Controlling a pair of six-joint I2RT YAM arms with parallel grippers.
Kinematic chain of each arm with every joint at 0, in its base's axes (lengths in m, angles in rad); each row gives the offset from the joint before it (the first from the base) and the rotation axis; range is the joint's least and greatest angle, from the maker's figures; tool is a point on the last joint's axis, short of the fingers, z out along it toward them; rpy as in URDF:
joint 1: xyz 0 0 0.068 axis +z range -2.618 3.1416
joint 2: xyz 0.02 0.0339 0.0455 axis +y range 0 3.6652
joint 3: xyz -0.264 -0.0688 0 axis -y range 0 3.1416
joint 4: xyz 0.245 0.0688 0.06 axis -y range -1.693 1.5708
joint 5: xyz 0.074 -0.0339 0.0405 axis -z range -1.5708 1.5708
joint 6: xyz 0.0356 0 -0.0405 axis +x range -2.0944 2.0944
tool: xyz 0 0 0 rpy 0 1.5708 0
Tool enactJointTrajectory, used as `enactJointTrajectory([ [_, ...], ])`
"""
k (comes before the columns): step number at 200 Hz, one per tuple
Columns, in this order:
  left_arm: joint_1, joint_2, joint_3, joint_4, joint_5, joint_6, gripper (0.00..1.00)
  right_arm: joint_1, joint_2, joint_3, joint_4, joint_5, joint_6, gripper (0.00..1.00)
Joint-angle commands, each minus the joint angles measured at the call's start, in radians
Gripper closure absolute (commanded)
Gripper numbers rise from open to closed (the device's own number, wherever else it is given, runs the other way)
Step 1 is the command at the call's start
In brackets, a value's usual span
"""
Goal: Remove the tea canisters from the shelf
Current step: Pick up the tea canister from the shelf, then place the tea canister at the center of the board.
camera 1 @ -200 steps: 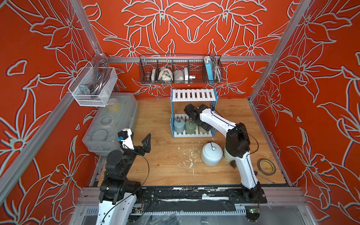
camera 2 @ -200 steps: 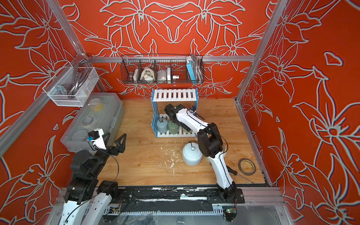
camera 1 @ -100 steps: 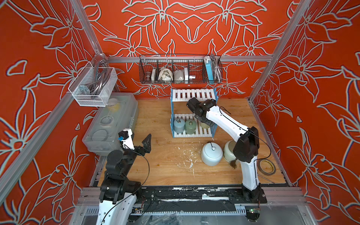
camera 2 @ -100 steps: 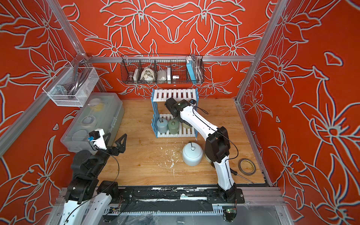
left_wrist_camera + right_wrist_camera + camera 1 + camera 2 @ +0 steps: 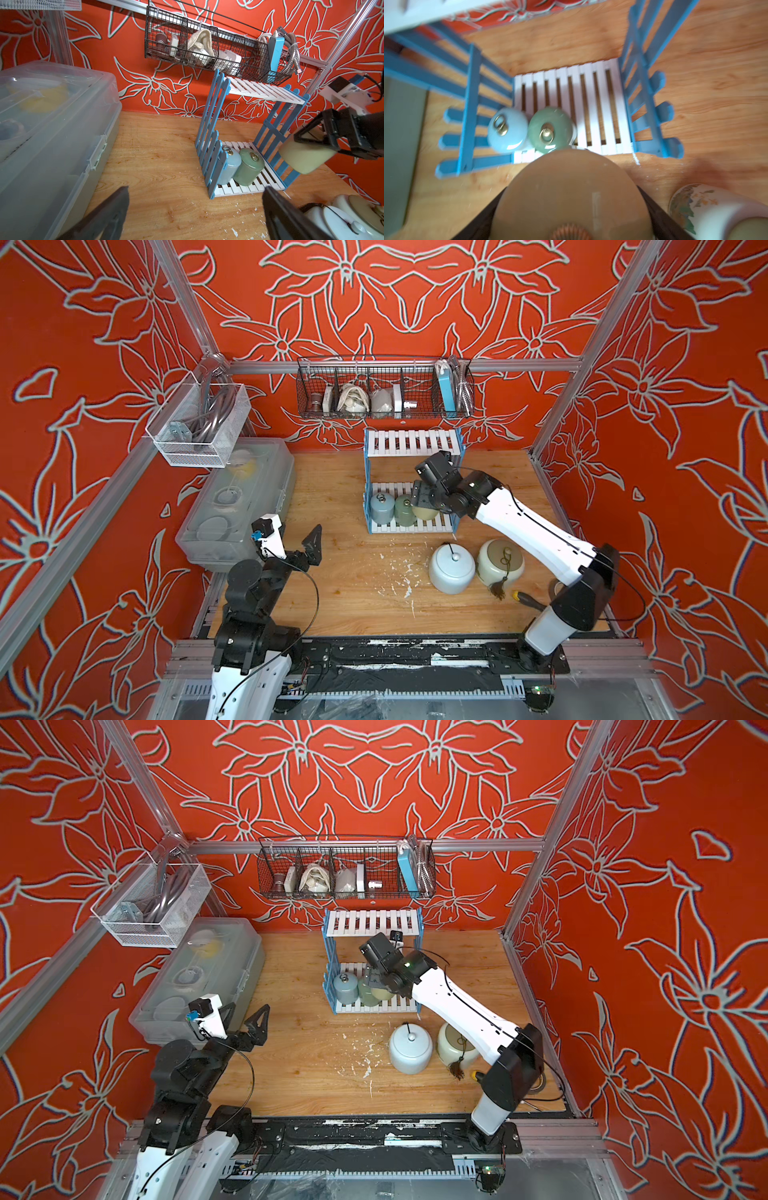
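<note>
Right end effector (image 5: 422, 499) grips the olive canister (image 5: 427, 513), raised before the shelf's (image 5: 411, 443) lower tier, right of the blue (image 5: 381, 508) and green (image 5: 404, 510) canisters standing there; left end effector (image 5: 244, 1017) open, well apart.

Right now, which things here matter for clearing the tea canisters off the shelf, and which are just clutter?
Job: shelf; olive canister, held by right gripper; grey-blue canister and green canister on the lower tier; pale blue jar and cream jar, already on the table.
Clutter: black wire basket, white mesh basket, clear plastic box, screwdriver.
</note>
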Motion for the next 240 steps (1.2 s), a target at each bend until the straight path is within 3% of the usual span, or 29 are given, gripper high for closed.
enactJointTrajectory([
  [1, 0.005, 0.001, -0.008, 0.032, 0.008, 0.004, 0.01, 0.011, -0.115, -0.117, 0.280, -0.158, -0.183, 0.48],
  [83, 0.006, 0.004, -0.009, 0.028, -0.003, 0.005, 0.01, 0.052, -0.225, -0.324, 0.431, -0.357, -0.465, 0.54],
  [145, 0.006, -0.002, -0.011, 0.036, 0.012, 0.003, 0.01, 0.071, -0.253, -0.466, 0.602, -0.562, -0.732, 0.64],
  [240, 0.005, -0.003, -0.011, 0.037, 0.011, 0.003, 0.01, 0.072, -0.119, -0.426, 0.425, -0.752, -1.090, 0.71],
])
